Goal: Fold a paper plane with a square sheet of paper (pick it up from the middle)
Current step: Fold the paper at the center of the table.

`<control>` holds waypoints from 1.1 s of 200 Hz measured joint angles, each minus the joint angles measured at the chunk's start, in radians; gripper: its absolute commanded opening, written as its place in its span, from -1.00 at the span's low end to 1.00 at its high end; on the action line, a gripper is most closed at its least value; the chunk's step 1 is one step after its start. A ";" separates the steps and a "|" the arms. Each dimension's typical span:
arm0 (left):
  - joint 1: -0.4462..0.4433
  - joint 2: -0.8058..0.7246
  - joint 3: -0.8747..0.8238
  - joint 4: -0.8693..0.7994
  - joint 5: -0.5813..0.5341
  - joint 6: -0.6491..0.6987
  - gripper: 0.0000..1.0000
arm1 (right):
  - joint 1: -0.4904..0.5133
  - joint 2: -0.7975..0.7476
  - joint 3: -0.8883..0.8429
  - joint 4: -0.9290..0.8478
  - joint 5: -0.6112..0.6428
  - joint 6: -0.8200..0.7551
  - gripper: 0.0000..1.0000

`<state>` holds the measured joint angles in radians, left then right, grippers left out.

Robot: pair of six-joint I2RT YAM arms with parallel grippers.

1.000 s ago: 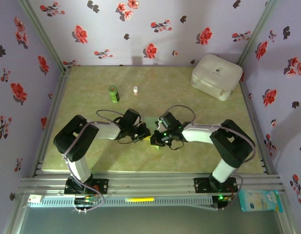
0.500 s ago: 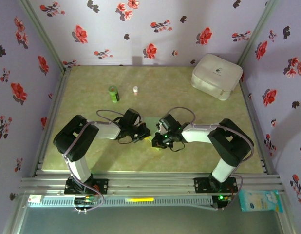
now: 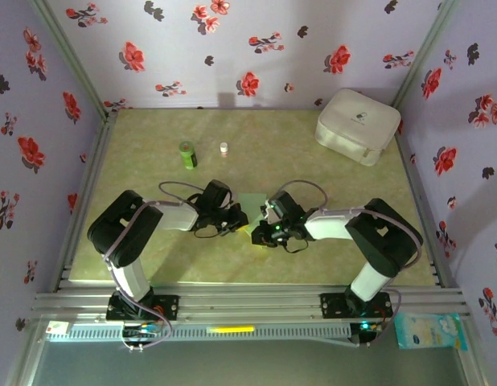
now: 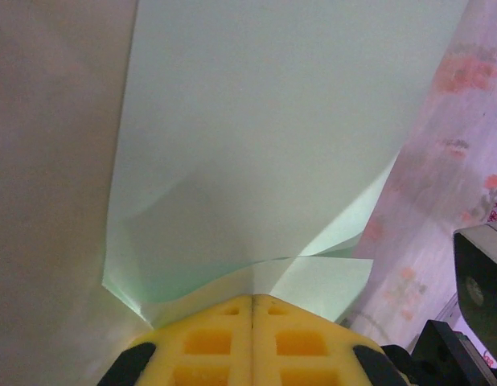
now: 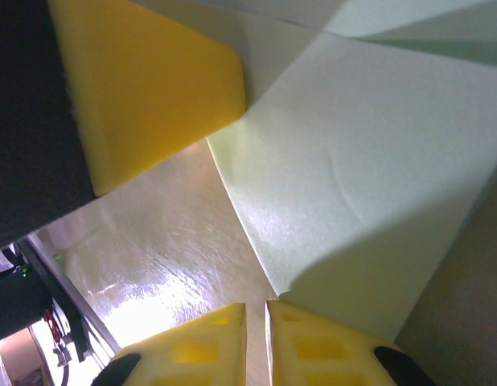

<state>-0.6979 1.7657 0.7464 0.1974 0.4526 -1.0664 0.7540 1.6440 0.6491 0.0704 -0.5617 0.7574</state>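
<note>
Looking at mid-frame, you have the left claw (image 4: 252, 299) pinched shut on the near edge of the pale green sheet of paper (image 4: 289, 121), which lies part-folded on the worktop (image 3: 329, 257). Your right claw (image 5: 255, 310) sits at the sheet's corner, fingers barely parted. Farther back stand the green bottle (image 3: 187, 153) and, upper right, the white case (image 3: 357, 125).
</note>
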 measured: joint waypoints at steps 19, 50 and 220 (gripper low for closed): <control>0.002 -0.006 -0.014 0.014 0.001 0.000 -1.00 | -0.002 -0.025 -0.022 -0.023 -0.012 -0.018 -0.75; 0.002 -0.008 -0.016 0.017 0.001 0.000 -1.00 | -0.009 -0.057 -0.051 -0.058 -0.032 -0.033 -0.78; -0.038 -0.031 -0.069 0.115 -0.091 -0.118 -1.00 | -0.027 0.053 0.132 -0.091 -0.018 0.046 -0.97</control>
<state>-0.7361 1.7351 0.6773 0.3122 0.3614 -1.1843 0.7265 1.6974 0.7807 -0.0208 -0.5793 0.8036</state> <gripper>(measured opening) 0.045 0.046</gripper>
